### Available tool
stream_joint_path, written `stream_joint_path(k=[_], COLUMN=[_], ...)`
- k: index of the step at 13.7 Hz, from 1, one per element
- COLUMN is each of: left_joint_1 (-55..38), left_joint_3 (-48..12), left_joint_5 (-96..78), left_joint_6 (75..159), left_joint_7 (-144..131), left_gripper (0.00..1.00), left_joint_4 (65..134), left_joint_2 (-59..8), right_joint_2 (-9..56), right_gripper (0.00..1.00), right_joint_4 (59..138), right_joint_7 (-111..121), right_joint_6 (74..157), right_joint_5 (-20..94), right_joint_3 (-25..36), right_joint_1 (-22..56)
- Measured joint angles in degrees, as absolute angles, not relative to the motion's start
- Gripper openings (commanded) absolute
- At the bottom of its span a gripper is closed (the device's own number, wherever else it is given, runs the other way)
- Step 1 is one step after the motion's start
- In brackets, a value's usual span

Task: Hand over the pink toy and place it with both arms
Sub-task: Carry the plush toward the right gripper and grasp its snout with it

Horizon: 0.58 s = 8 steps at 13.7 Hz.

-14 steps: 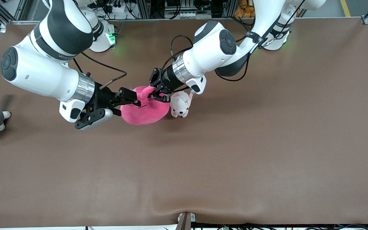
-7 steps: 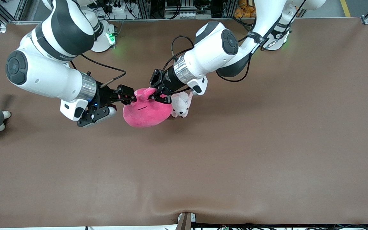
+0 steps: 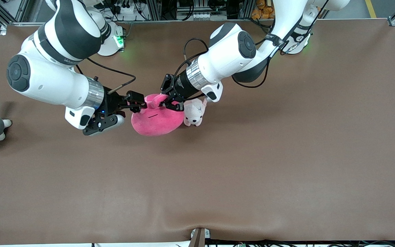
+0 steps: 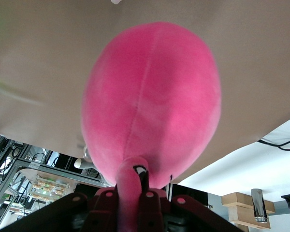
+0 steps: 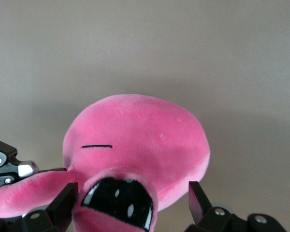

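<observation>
Two white robot arms [image 3: 46, 79] with black joint bands and silver wrists. Black cables loop along them. Grippers are black.

Looked through all three views for writing and honestly came up with nothing readable. There was a small dark print strip on the right arm [image 3: 68, 61] near its black joint band, and another on the left arm [image 3: 269, 35] by the cable clip, but neither could be made out as letters. The pink toy [image 3: 155, 118] carried no tag or label that showed, just a thin black stitched line and a black patch with white marks on its plush. The brown table [image 3: 252, 154] had no markings or numbers on it either.
</observation>
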State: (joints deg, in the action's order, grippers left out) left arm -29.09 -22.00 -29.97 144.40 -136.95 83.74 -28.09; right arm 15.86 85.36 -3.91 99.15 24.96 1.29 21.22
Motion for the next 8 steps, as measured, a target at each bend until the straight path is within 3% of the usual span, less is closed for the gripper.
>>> stream_joint_path(k=[4, 5, 7, 8], left_joint_1=[-29.07, -29.07, -29.07, -29.07], left_joint_3=[-21.94, -21.93, -21.92, -21.92], left_joint_5=[-29.97, -29.97, -29.97, -29.97], left_joint_6=[144.40, 144.40, 144.40, 144.40], left_joint_7=[-136.95, -136.95, -136.95, -136.95], left_gripper=[0.00, 0.00, 0.00, 0.00], left_joint_4=[83.69, 83.68, 83.68, 83.68], left_joint_2=[-28.08, -28.08, -28.08, -28.08], right_joint_2=[15.85, 15.85, 15.85, 15.85], right_gripper=[1.00, 0.96, 0.29, 0.10], right_joint_4=[85.21, 85.20, 85.17, 85.16], right_joint_7=[-5.26, -5.29, -5.33, -5.34], right_joint_6=[99.09, 99.09, 99.09, 99.08], right_joint_5=[24.96, 24.96, 24.96, 24.96], right_joint_3=[1.09, 1.09, 1.09, 1.09], right_joint_1=[21.64, 21.64, 21.64, 21.64])
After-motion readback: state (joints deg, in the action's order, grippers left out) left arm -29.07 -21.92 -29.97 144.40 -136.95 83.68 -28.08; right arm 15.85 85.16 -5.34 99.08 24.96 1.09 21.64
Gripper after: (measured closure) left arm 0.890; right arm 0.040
